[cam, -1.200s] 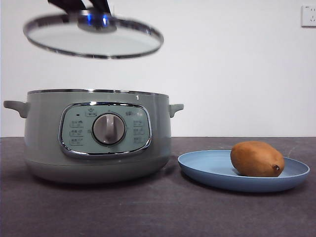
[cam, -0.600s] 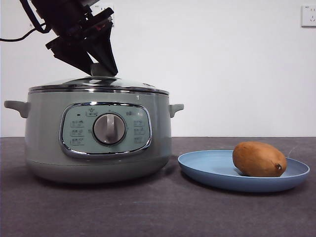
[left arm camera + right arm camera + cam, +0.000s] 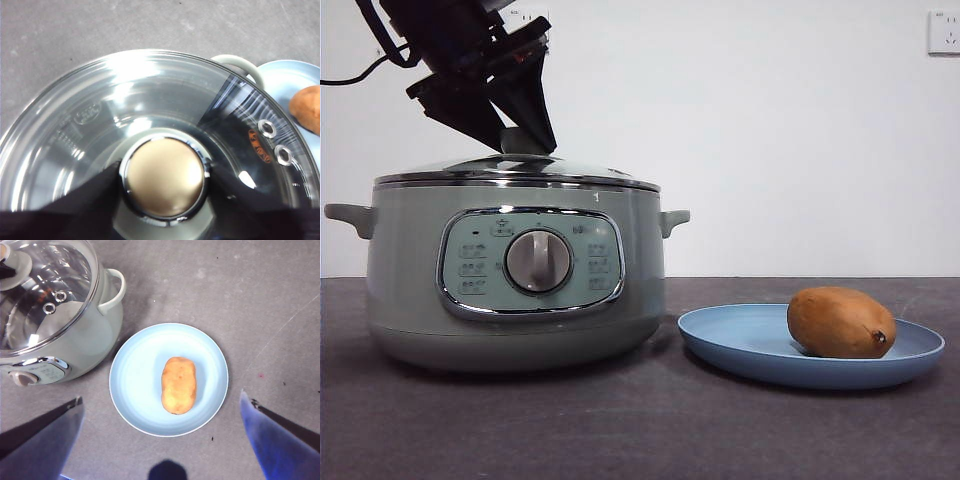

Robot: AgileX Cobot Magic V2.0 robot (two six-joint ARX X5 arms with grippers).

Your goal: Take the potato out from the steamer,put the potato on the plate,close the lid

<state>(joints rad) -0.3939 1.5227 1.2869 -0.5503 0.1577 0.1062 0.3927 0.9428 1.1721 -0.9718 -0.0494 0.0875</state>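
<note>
1. Left wrist view: we see the left end effector (image 3: 162, 177) clamped on the knob of the lid (image 3: 150, 95), which sits on the steamer (image 3: 520, 270).
2. The right end effector (image 3: 162, 440) hangs wide open, holding nothing, above the potato (image 3: 178, 385) on the plate (image 3: 135, 380).

Little that reads. On the steamer (image 3: 520, 270), a small white "1" just under the chrome rim, above the control panel (image 3: 532, 262); panel button labels too small to make out. On the glass lid (image 3: 150, 130), an embossed oval stamp with rows of fine print and an orange mark beside two vent holes, all illegible.
</note>
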